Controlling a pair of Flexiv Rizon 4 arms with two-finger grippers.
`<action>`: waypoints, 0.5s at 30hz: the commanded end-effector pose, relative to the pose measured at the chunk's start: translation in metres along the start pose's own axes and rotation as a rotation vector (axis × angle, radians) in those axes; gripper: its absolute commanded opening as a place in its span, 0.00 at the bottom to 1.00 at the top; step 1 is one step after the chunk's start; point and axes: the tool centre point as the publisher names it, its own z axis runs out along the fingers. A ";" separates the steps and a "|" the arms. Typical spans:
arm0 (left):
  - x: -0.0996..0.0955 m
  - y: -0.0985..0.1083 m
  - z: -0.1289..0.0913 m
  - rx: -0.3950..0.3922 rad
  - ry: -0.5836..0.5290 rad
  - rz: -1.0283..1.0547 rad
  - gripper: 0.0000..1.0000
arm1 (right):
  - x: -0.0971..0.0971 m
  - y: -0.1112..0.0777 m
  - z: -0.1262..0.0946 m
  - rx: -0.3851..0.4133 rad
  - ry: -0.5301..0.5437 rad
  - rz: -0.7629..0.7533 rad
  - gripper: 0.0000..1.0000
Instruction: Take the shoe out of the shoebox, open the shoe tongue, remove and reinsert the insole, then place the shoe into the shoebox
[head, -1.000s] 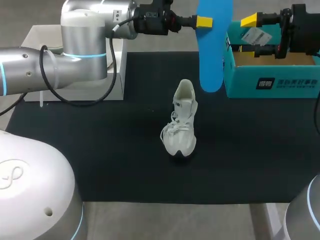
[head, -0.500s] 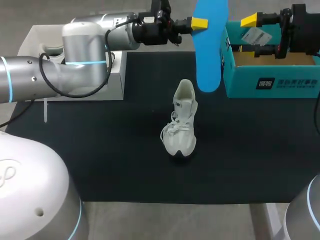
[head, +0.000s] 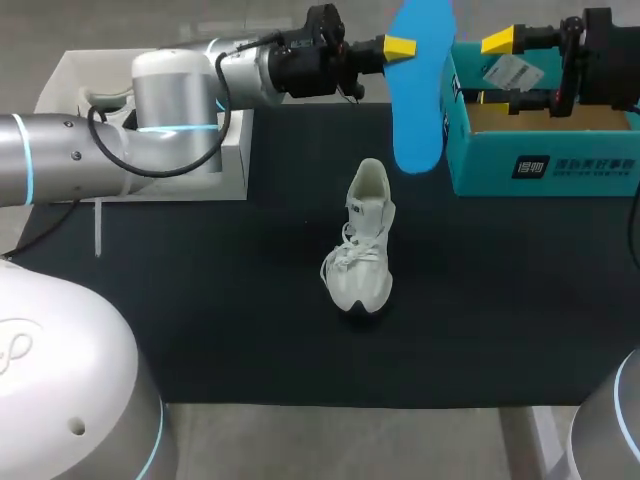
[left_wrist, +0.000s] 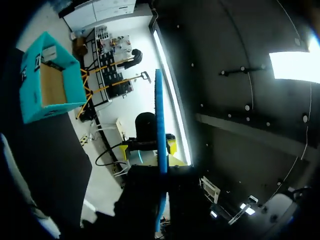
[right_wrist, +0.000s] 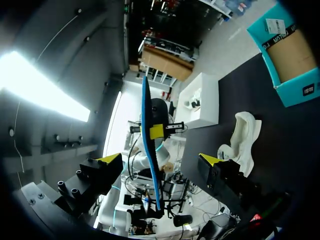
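A white sneaker (head: 362, 245) stands on the black mat, toe toward me, its heel toward the boxes. Above and behind it hangs the blue insole (head: 418, 100), lengthwise downward, with my left gripper (head: 398, 46) shut on its upper part. In the left wrist view the insole (left_wrist: 160, 150) shows edge-on between the fingers. My right gripper (head: 492, 70) is open and holds nothing, level with the left end of the teal shoebox (head: 545, 150). In the right wrist view the insole (right_wrist: 149, 145) is ahead of the wide-spread right gripper (right_wrist: 160, 159), with the sneaker (right_wrist: 240, 140) beside it.
A white box (head: 70, 80) sits at the mat's back left corner, partly behind my left arm. The open teal shoebox, with a paper tag at its left end, stands at the back right.
My left gripper has drawn slightly left with the insole, whose lower end has risen a little. The left arm's elbow has swung. The right arm and sneaker have not moved.
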 end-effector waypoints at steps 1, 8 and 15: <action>0.009 0.008 0.003 0.032 -0.032 -0.061 0.00 | 0.000 0.000 0.001 -0.001 -0.002 0.001 1.00; 0.009 0.008 0.003 0.032 -0.032 -0.061 0.00 | 0.000 0.000 0.001 -0.001 -0.002 0.001 1.00; -0.006 -0.002 0.006 0.145 -0.238 -0.223 0.00 | 0.000 0.000 0.001 -0.001 -0.002 0.001 1.00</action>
